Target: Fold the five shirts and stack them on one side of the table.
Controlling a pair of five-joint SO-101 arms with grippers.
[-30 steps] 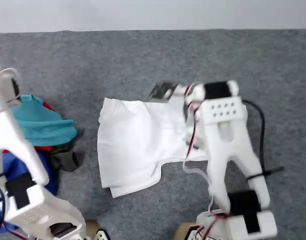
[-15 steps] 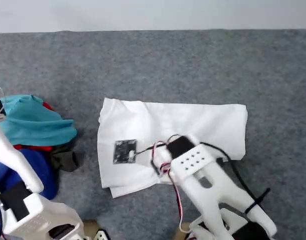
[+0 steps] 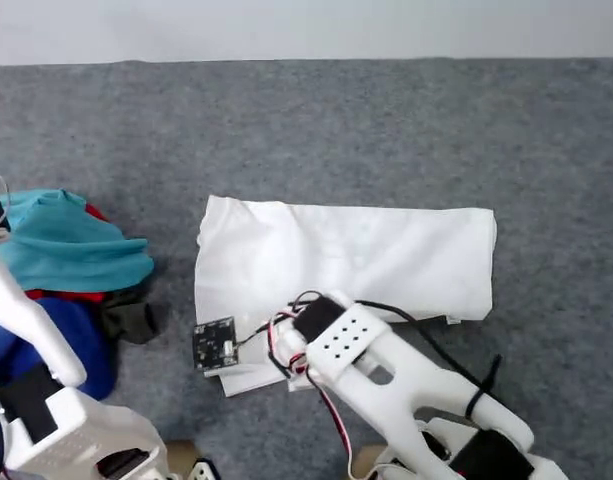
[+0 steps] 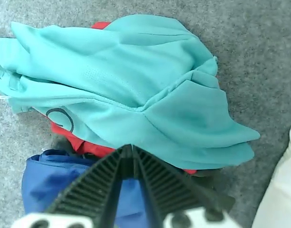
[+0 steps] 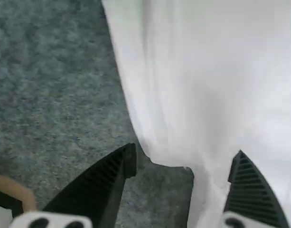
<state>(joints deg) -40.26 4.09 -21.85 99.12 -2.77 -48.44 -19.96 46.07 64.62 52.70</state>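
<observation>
Over the last second I swung the right gripper (image 5: 183, 159), jaws released and empty, down to the lower-left corner of the white shirt (image 3: 386, 255), which lay folded flat mid-frame on the bench (image 3: 386, 120), so another fold looked due next, while the left gripper (image 4: 131, 151) hung clenched.

We see the white shirt's (image 3: 366, 255) near edge run under the right arm (image 3: 396, 375). The red shirt (image 3: 51, 295) and dark shirt (image 3: 136, 320) lie mostly buried beneath the teal shirt (image 3: 76, 245). We cannot tell their shapes. The left arm (image 3: 31, 310) and the frame edge cut off the blue shirt (image 3: 91, 350).
</observation>
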